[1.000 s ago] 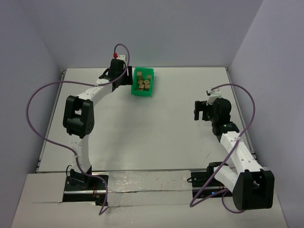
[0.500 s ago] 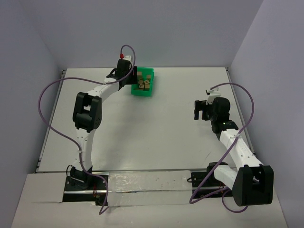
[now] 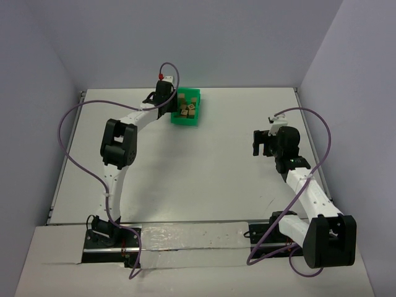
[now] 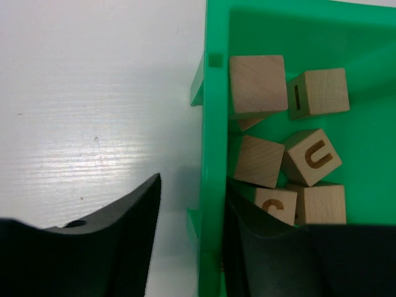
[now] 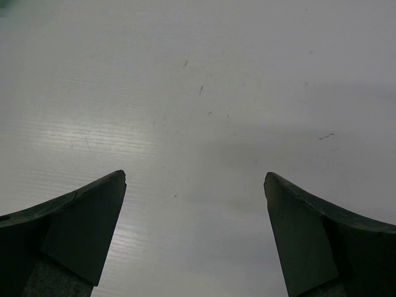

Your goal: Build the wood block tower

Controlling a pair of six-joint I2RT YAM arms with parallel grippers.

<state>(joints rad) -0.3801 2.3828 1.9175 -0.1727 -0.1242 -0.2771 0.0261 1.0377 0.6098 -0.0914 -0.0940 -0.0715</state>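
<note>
Poising the left claw (image 4: 190,192) half-wide astride the bin's (image 4: 213,124) side wall, one finger outside over the table (image 4: 93,93), the other inside beside the blocks (image 4: 257,83), with a gap showing at the outer finger and nothing gripped yet; likely going for the bin itself, to drag or tip it, rather than one block. Hanging the right claw (image 5: 195,185) wide and empty over bare table, probably waiting. Leaving all blocks loose in the bin, no tower begun.

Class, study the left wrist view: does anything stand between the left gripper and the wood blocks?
Yes. A side wall of the green bin sits between the jaws of the left gripper: one finger is outside it, the other inside beside the wood blocks.
</note>
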